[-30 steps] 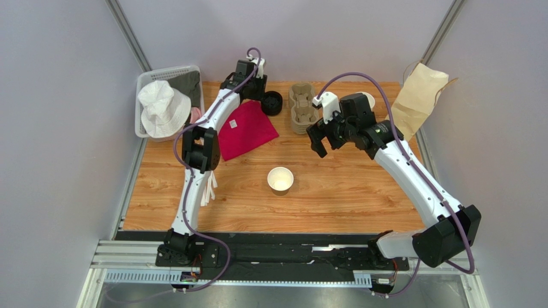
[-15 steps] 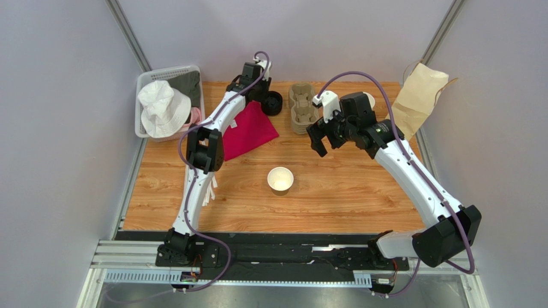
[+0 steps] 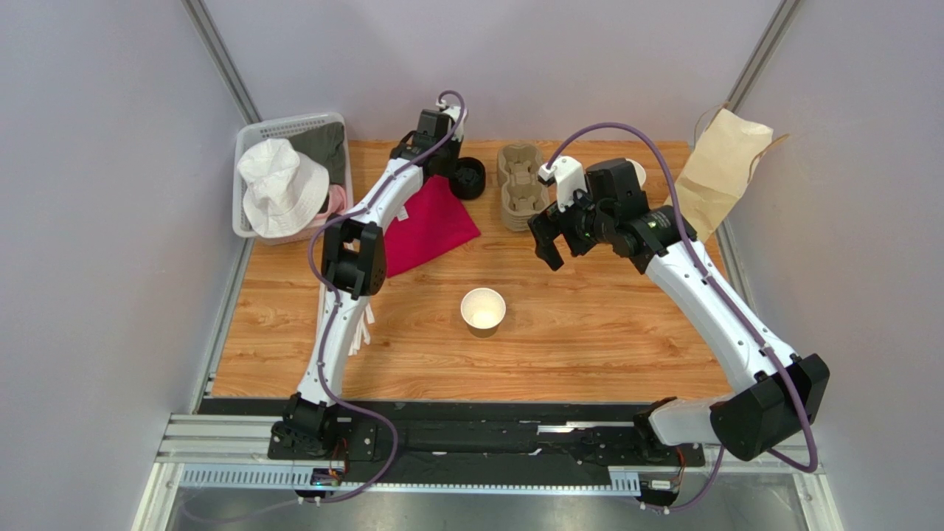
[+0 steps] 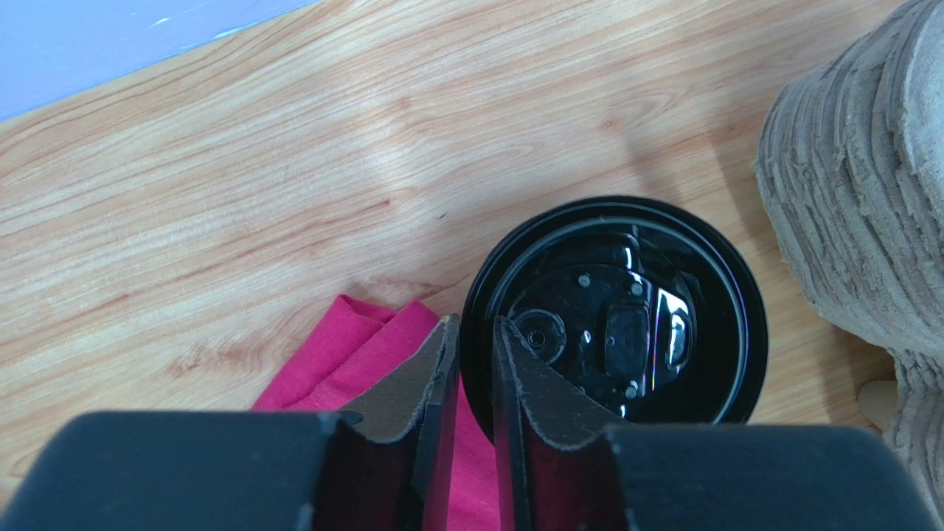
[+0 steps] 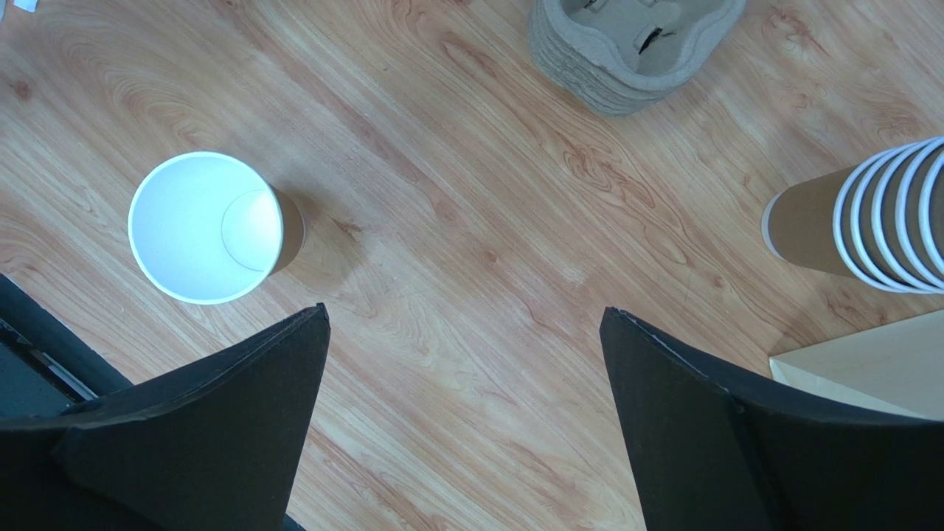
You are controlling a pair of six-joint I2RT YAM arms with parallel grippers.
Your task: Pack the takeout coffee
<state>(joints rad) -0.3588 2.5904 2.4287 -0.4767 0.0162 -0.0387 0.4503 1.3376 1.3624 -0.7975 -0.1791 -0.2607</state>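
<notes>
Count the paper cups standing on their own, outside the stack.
1: a lidless cup near the table's middle. The stacked cups sit beside the paper bag; more may be hidden.

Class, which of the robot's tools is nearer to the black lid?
Left. The left tool straddles the rim of the black lid; the right tool hangs open over the table, well off to the lid's right.

Bright, even light; soft shadows on the tabletop [image 5: 465, 254]. Glare on the black lid [image 4: 621, 315] beyond the blurred left end effector [image 4: 476, 324].
</notes>
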